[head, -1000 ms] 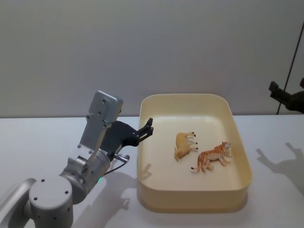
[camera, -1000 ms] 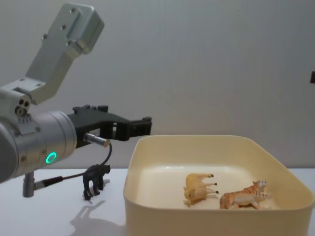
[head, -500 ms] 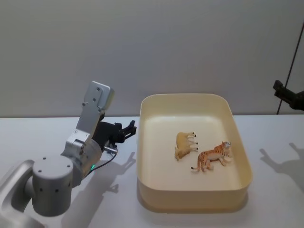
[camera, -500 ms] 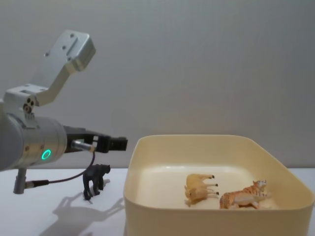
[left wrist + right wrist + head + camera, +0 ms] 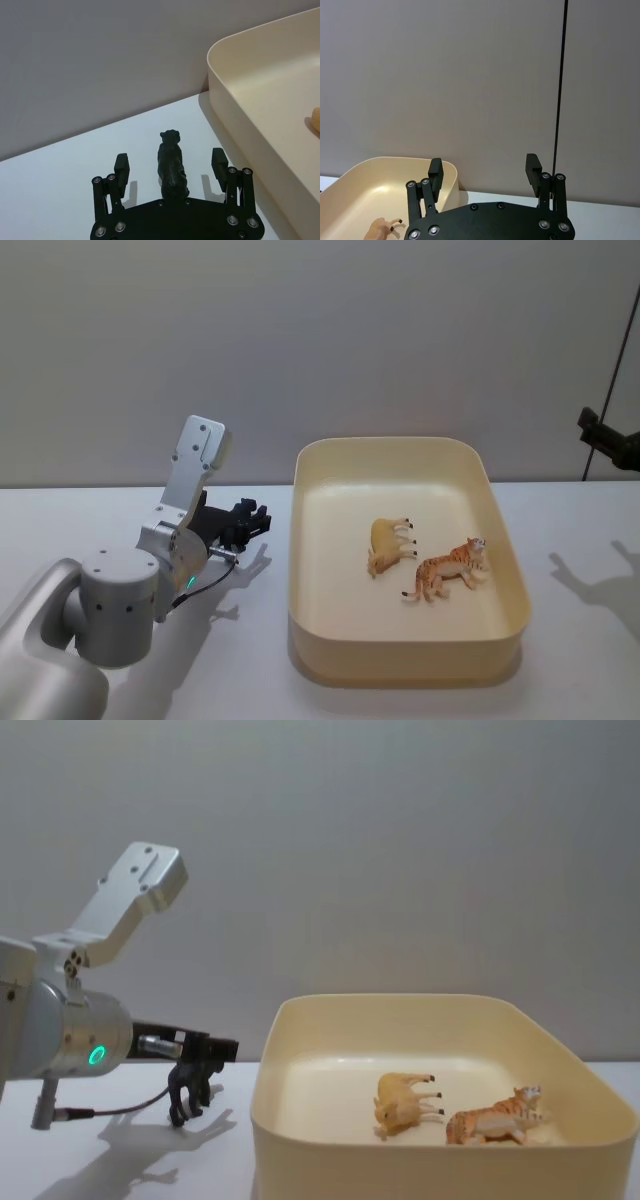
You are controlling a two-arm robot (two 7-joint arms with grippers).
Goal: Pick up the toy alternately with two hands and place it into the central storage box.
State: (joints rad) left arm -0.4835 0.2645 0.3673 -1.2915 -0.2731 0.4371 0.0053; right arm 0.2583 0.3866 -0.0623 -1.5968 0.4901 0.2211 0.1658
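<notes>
A small black toy animal (image 5: 171,165) stands on the white table just left of the central storage box (image 5: 400,662). My left gripper (image 5: 170,157) is down at the toy, open, with one finger on each side and a gap to both. The chest view shows this gripper (image 5: 215,1048) just above the black toy (image 5: 193,1087). In the head view the left gripper (image 5: 250,520) sits left of the box's rim. My right gripper (image 5: 485,172) is open and empty, held high at the far right (image 5: 610,440).
Inside the cream-yellow box lie a yellow animal figure (image 5: 390,543) and an orange striped tiger (image 5: 450,568). The box wall (image 5: 260,100) stands close beside the left gripper. A grey wall backs the white table (image 5: 100,510).
My left arm has drawn back from the box's rim and dropped toward the table, so its open fingers now straddle the black toy. The right gripper has barely moved.
</notes>
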